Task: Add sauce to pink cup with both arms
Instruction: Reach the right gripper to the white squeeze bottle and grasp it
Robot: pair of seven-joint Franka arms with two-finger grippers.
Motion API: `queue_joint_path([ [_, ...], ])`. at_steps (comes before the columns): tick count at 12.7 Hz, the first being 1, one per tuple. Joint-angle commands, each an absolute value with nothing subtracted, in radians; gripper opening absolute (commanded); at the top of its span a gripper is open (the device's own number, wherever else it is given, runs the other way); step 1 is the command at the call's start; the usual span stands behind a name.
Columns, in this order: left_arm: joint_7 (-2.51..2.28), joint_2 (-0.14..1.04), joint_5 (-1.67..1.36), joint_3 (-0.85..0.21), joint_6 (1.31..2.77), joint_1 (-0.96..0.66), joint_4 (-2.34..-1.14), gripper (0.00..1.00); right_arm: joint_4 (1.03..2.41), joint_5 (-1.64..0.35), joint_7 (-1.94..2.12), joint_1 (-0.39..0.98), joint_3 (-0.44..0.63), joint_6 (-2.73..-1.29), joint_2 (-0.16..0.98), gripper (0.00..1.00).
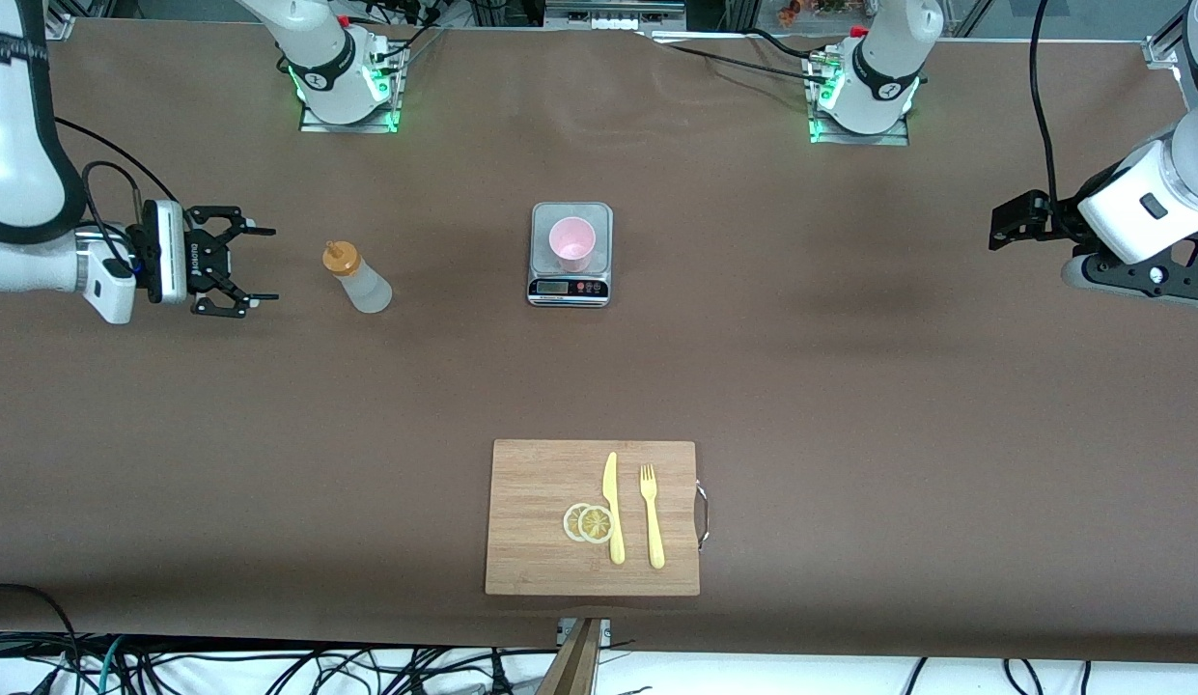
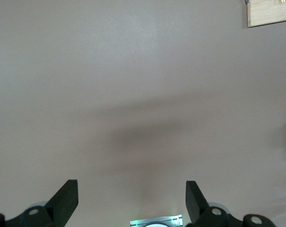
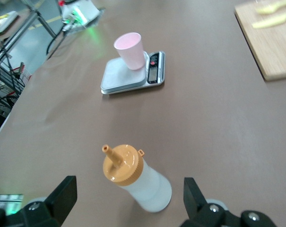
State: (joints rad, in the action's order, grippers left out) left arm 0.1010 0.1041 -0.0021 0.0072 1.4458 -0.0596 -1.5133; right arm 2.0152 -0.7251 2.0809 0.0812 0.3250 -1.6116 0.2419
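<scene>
Both grippers hang above the brown table with their fingers spread apart and nothing between them. At the right arm's end of the table, the right gripper [image 1: 239, 262] points sideways at the squeeze bottle [image 1: 359, 280], which stands upright just beside it, close to the fingertips but not touching them. The right wrist view confirms this: the two black fingers [image 3: 62, 196] frame the bottle [image 3: 139, 181] with clear gaps on either side, and its orange nozzle cap [image 3: 122, 163] sits toward the gripper. Past the bottle in that view the pink cup [image 3: 130, 50] stands upright on the platform of a small silver scale [image 3: 126, 77]; from the front camera the cup [image 1: 571, 244] and scale [image 1: 571, 253] sit near the middle of the table, well apart from both grippers. The cup's inside looks plain pink, with no dark streaks that can be made out. The left gripper [image 1: 1012, 221] waits over the left arm's end of the table; its wrist view shows the spread fingers [image 2: 66, 198] over bare table, with only a corner of the wooden cutting board [image 2: 270, 13] at the edge. Only the front view shows the whole board [image 1: 593, 517], nearer the camera than the scale, carrying a yellow knife [image 1: 613, 509], a yellow fork [image 1: 651, 514] and two lemon slices [image 1: 589, 522].
</scene>
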Motion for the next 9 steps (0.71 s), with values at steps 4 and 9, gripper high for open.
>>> queue_joint_path([
  [4, 0.114, 0.132, 0.017, -0.005, 1.43, -0.049, -1.47, 1.0, 2.025, -0.941, 2.687, 0.068, 0.4, -1.453, 0.493, 1.0],
  [9, 0.114, 0.132, 0.012, -0.005, 1.43, -0.046, -1.47, 1.0, 2.026, -1.041, 2.848, 0.071, 0.4, -1.422, 0.633, 1.0],
])
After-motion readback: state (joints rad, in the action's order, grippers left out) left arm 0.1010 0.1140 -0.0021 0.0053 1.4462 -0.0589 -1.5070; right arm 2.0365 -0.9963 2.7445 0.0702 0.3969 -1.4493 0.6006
